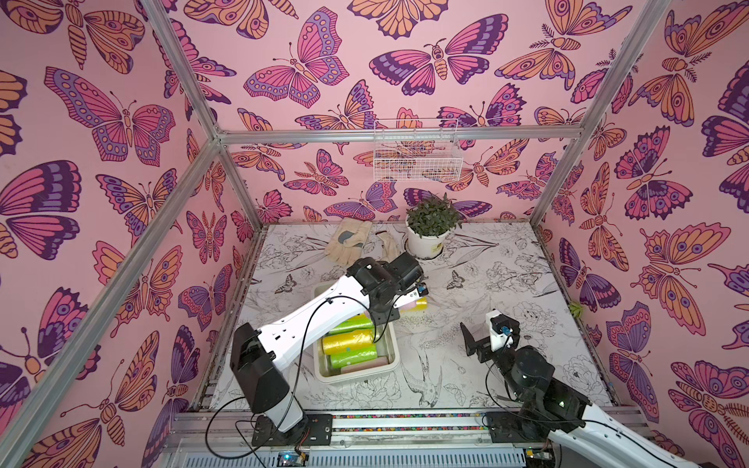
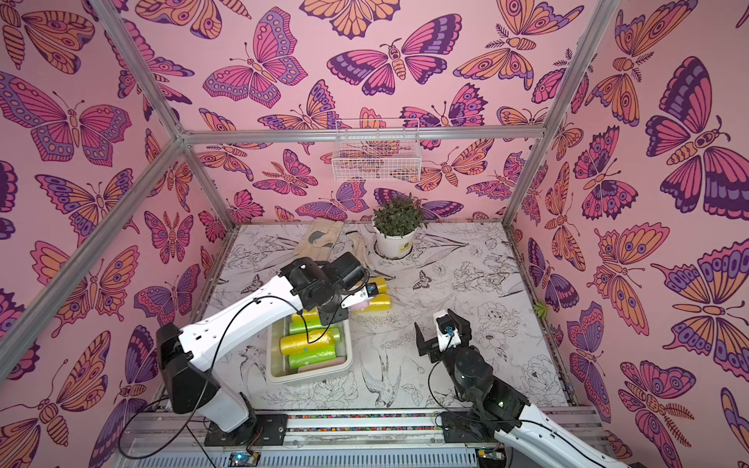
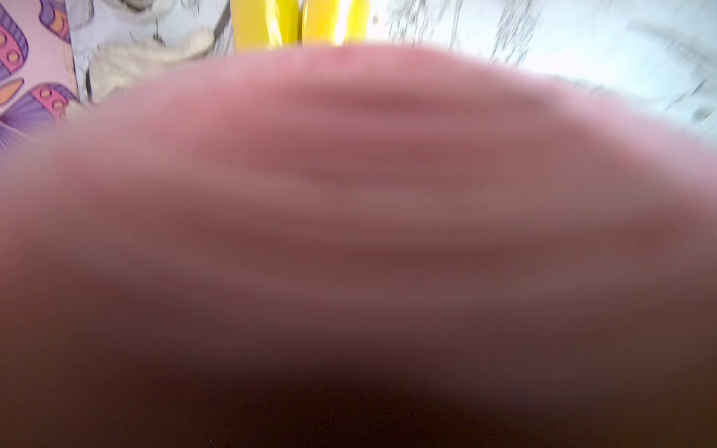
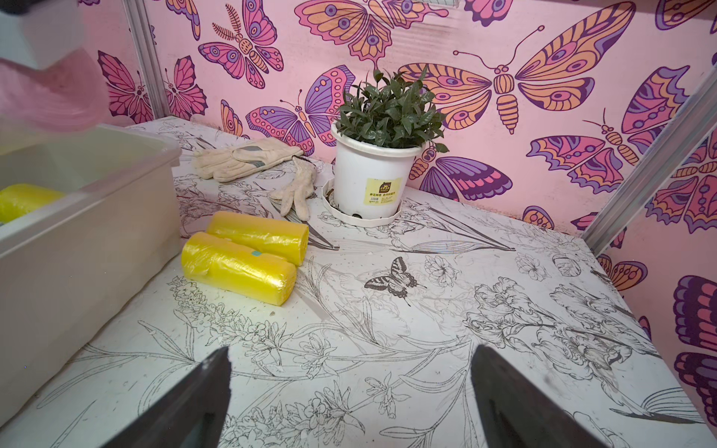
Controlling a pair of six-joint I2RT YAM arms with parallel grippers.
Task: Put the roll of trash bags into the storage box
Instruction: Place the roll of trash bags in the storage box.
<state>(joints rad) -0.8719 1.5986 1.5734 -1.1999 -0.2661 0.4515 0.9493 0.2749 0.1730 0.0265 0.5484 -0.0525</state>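
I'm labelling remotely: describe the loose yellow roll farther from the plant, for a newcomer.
Start at the off-white storage box on the table. Beside it lie the wanted roll and its twin, both yellow. The wanted one, farther from the plant pot, carries a teal dot.

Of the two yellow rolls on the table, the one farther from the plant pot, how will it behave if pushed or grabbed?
That yellow roll is a cylinder lying on its side, so a sideways nudge would probably roll it. Its glossy, wrinkled wrap looks slippery and squashy. The neighbouring roll likely blocks rolling that way.
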